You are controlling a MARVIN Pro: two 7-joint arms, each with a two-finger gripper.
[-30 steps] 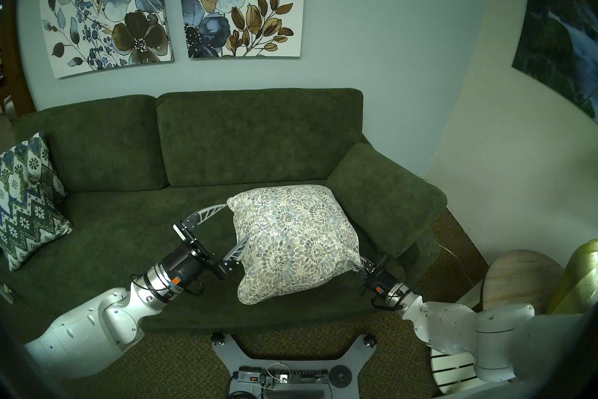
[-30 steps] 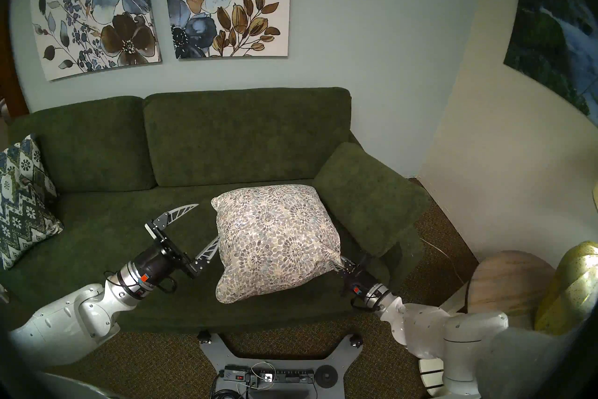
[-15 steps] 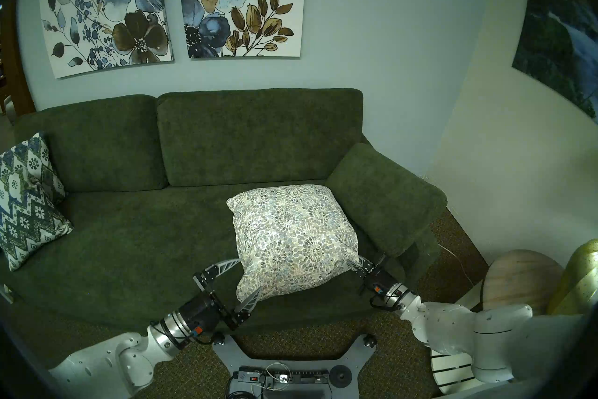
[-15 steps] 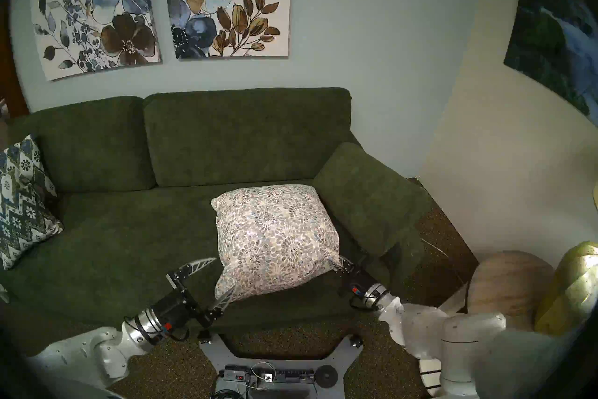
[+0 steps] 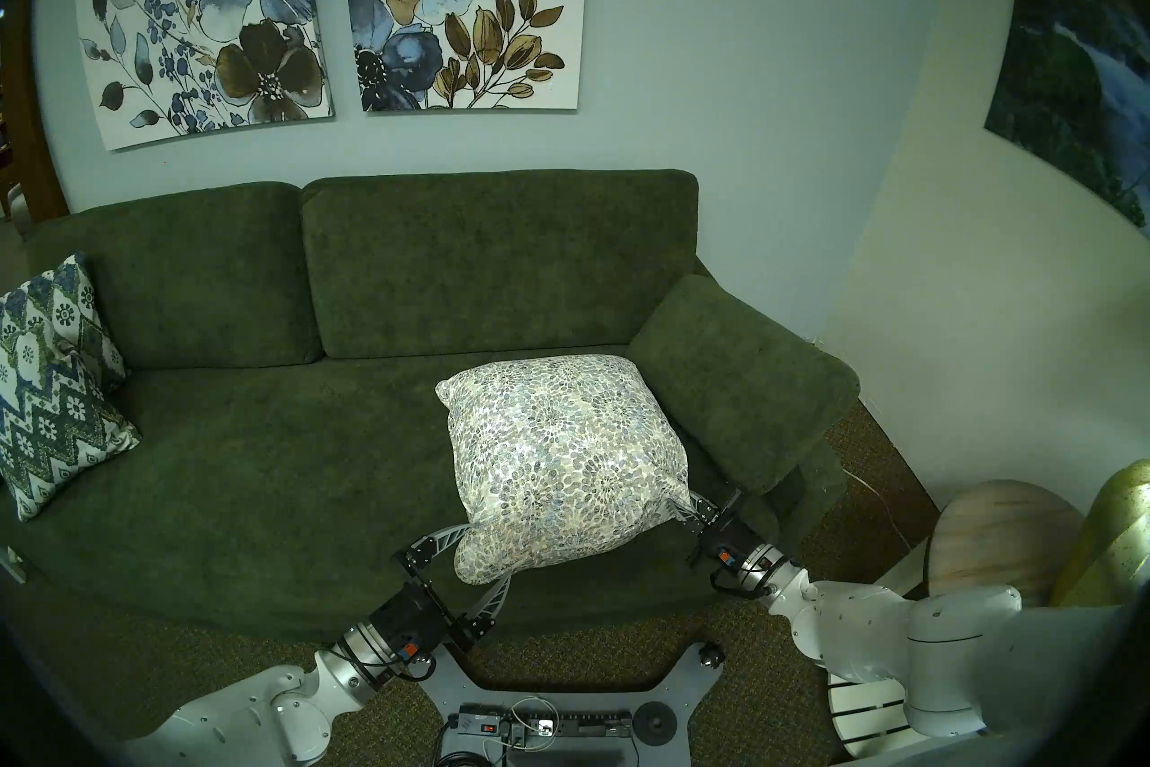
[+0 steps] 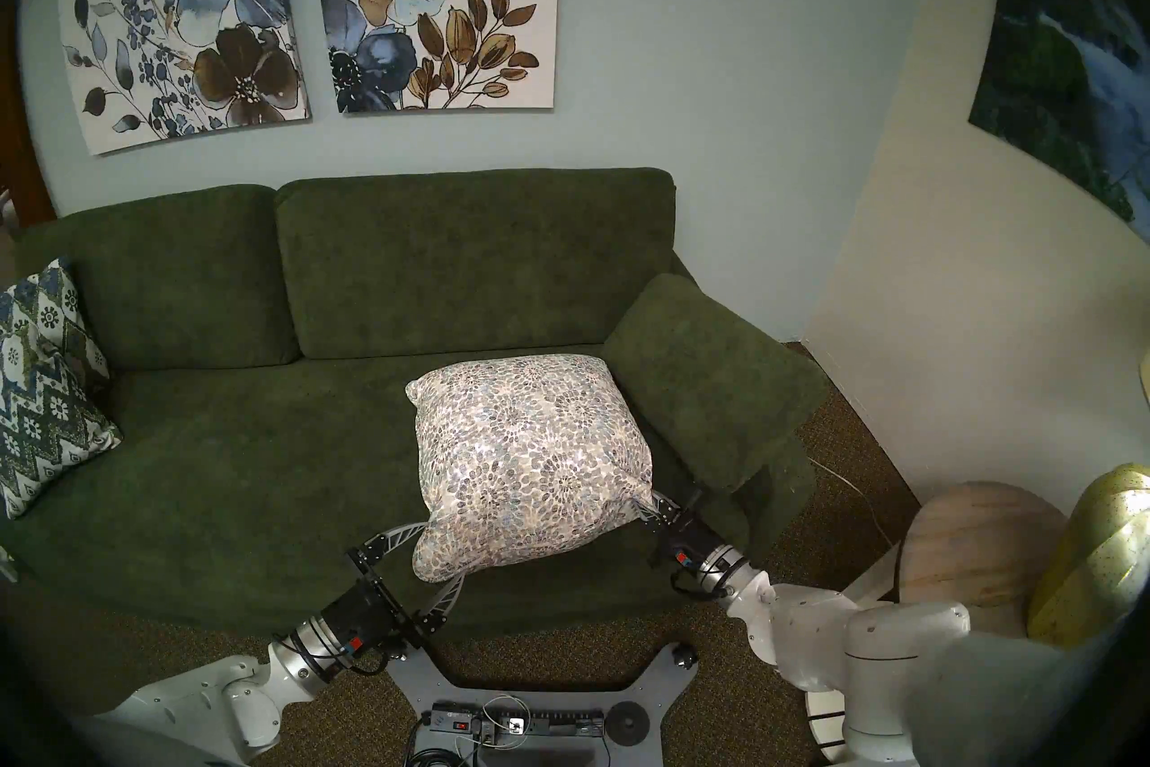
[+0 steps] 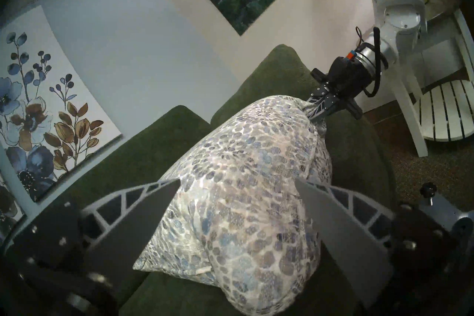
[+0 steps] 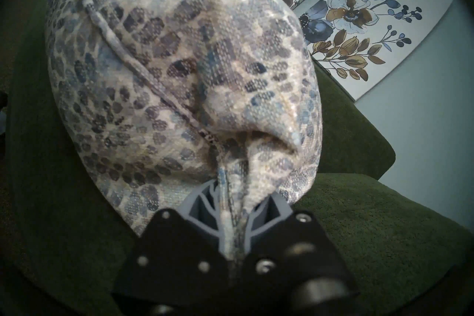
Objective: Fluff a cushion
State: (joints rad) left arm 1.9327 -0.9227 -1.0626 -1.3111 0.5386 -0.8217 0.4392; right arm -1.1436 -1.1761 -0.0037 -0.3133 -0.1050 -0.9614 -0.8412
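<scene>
Nearest you, your left gripper [image 5: 479, 557] stands wide open, its fingers [image 7: 143, 215] straddling the near left corner of the cushion [image 5: 560, 454]; a second ago it was higher, along the cushion's left edge. Your right gripper [image 5: 683, 510] stays clamped on the near right corner, bunching the fabric. The plump cream cushion with grey-blue pebble rosettes lies on the sofa [image 5: 249, 467] seat's right end, beside the armrest [image 5: 734, 380].

Our two head views look down from above onto the dark green fabric sofa [image 5: 261, 467], nearly identical, our wrist views sit close, facing the plump cream pebble-patterned cushion [image 7: 238, 205] from opposite corners
</scene>
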